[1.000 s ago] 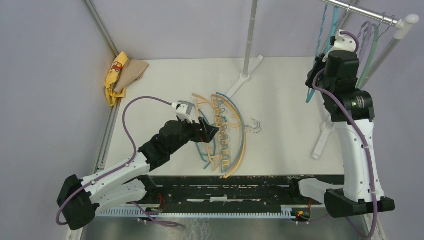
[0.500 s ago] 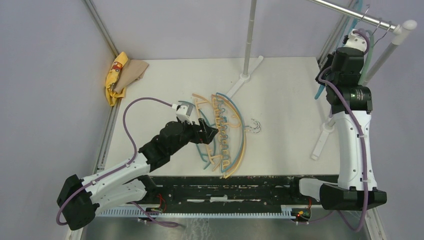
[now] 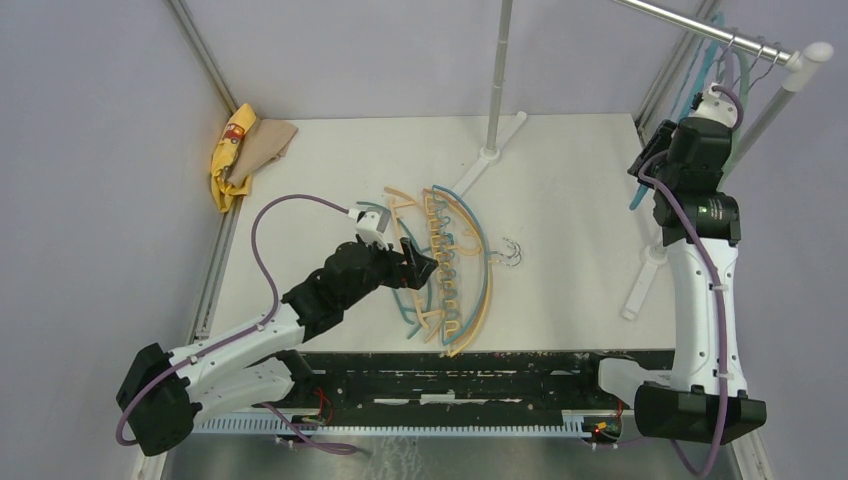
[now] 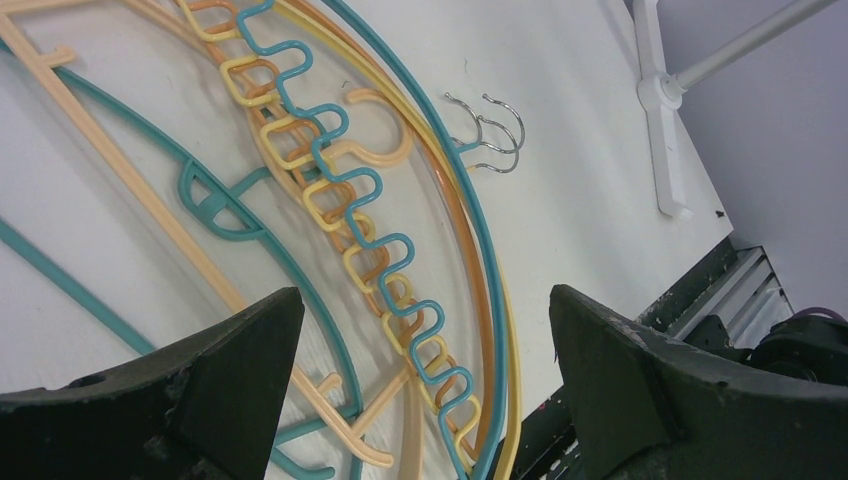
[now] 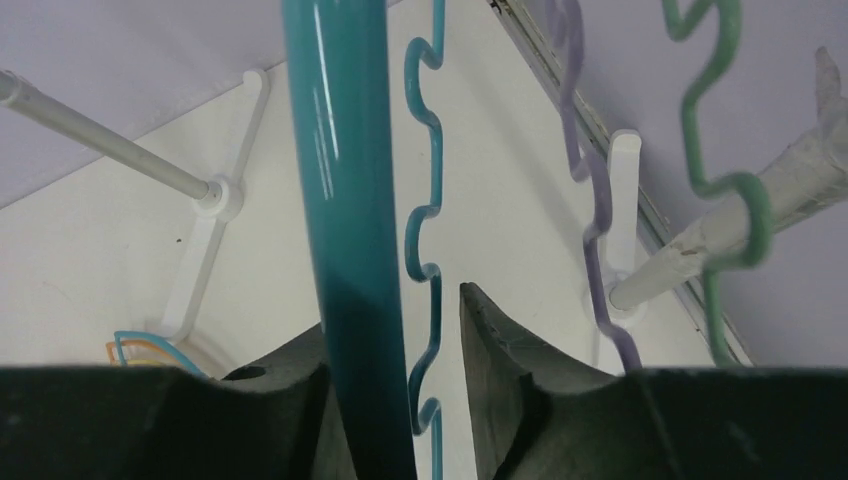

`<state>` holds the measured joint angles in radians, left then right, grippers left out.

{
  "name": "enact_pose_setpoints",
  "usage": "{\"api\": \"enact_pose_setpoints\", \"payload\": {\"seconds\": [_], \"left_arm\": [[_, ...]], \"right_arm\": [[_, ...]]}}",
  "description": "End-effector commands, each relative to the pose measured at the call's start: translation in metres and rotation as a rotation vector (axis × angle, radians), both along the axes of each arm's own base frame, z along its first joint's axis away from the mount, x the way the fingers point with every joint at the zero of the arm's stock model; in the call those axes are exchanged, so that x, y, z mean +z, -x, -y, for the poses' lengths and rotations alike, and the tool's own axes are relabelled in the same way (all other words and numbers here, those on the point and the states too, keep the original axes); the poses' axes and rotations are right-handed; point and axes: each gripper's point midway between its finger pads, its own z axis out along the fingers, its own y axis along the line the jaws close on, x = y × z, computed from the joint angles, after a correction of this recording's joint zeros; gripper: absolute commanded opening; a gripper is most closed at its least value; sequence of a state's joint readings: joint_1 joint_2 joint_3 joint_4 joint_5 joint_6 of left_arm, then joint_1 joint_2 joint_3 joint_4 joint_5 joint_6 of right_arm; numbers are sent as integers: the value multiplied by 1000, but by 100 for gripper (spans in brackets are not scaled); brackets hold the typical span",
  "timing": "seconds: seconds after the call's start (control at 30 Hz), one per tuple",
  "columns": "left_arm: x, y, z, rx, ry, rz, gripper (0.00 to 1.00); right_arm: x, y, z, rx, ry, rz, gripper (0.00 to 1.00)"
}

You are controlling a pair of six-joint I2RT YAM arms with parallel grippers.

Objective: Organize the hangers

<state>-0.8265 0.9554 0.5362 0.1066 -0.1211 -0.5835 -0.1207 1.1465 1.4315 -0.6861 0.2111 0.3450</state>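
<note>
our left pincer (image 4: pixel 425 295) hangs spread over the pile of teal and tan-orange wavy plastic hangers (image 3: pixel 455 270) mid-frame on the white table (image 3: pixel 300 160); we should pinch one top strand only. upper right, our right pincer (image 5: pixel 395 320) straddles a glossy teal hanger (image 5: pixel 345 200); it is opening, not pinching.

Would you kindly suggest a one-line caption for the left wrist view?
Open left gripper poised over a tangled pile of teal, tan-orange and yellow hangers on the white table.

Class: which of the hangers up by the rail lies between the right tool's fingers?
The teal hanger, between the right tool's fingers; the lilac hanger and green hanger hang clear beside it.
</note>
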Motion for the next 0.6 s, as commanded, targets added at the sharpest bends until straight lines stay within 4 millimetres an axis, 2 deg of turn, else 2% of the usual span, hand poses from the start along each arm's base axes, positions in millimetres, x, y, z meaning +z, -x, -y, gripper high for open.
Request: {"api": "enact_pose_setpoints", "payload": {"seconds": [0.0, 0.07, 0.17, 0.2, 0.3, 0.57], "left_arm": [[14, -3, 6, -19, 27, 47, 99], [14, -4, 7, -23, 25, 50, 99], [10, -5, 10, -37, -6, 48, 99], [7, -6, 11, -42, -19, 41, 99], [-2, -8, 16, -56, -42, 18, 99], [-20, -14, 21, -37, -59, -15, 99]], "right_arm": [[19, 18, 1, -26, -12, 63, 53], [28, 27, 0, -28, -11, 84, 61], [42, 43, -3, -20, -5, 99, 66], [46, 48, -6, -2, -5, 99, 76], [56, 63, -14, 36, -2, 112, 90], [85, 117, -16, 40, 73, 211, 94]]}}
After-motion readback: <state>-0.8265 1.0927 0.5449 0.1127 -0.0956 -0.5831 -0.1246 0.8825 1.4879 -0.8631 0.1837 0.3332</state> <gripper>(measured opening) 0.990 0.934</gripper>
